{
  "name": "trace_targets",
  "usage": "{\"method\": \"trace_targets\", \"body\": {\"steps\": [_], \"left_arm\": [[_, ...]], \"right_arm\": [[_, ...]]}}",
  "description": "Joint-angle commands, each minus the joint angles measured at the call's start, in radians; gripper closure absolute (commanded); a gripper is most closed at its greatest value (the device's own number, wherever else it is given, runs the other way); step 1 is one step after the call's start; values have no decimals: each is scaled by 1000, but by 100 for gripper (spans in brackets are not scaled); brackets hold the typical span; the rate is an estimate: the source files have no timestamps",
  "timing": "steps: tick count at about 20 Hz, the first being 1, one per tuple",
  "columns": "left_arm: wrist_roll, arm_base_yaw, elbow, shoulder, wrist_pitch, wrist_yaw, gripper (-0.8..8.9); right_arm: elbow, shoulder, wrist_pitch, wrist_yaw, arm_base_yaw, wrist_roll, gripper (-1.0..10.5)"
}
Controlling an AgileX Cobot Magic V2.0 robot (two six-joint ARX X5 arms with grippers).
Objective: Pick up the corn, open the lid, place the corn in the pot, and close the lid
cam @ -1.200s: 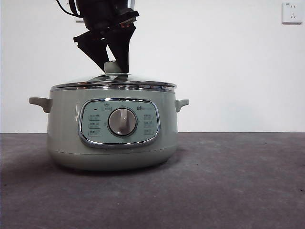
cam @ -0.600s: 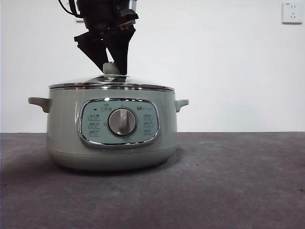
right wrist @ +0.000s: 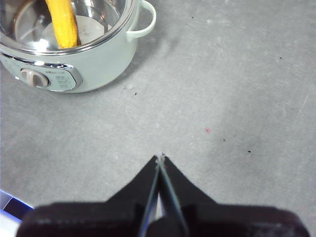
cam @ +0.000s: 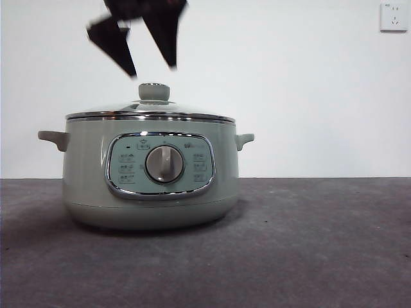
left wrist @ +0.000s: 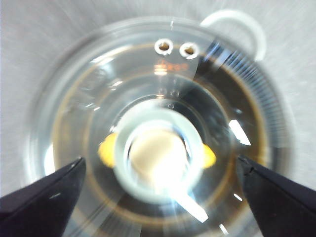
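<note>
The pale green pot [cam: 83, 179] stands on the grey table, left of centre. The glass lid [cam: 151, 108] sits level on its rim. My left gripper [cam: 153, 70] hangs open a little above the lid's green knob [cam: 154, 92], touching nothing. In the left wrist view my left gripper [left wrist: 159, 160] has its jaws wide on either side of the knob [left wrist: 158, 158], and the corn [left wrist: 106, 150] shows yellow through the lid [left wrist: 98, 89]. In the right wrist view the corn [right wrist: 61, 22] lies inside the pot [right wrist: 98, 64]. My right gripper [right wrist: 160, 158] is shut and empty over bare table.
A white wall socket [cam: 392, 16] is at the top right. The pot's dial [cam: 164, 163] faces the front camera. A blue and white edge [right wrist: 7, 207] shows near my right gripper.
My left gripper has let go of the lid's knob, opened and risen. The lid, slightly tilted a second ago, now rests level on the pot.
</note>
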State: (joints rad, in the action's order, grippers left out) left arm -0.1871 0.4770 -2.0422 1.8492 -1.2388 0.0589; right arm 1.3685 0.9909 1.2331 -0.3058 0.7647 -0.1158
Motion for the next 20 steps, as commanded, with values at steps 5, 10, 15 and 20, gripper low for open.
{"method": "trace_targets", "body": {"steps": [5, 10, 15, 20], "left_arm": [[95, 3, 4, -248, -81, 60, 815], [117, 20, 4, -429, -80, 132, 817], [116, 19, 4, -505, -80, 130, 817], [45, 16, 9, -509, -82, 94, 817]], "right_arm": [[-10, 0, -3, 2, 2, 3, 947], [-10, 1, -5, -1, 2, 3, 947], [-10, 1, -6, -1, 2, 3, 947], [-10, 1, -6, -1, 2, 3, 947]]}}
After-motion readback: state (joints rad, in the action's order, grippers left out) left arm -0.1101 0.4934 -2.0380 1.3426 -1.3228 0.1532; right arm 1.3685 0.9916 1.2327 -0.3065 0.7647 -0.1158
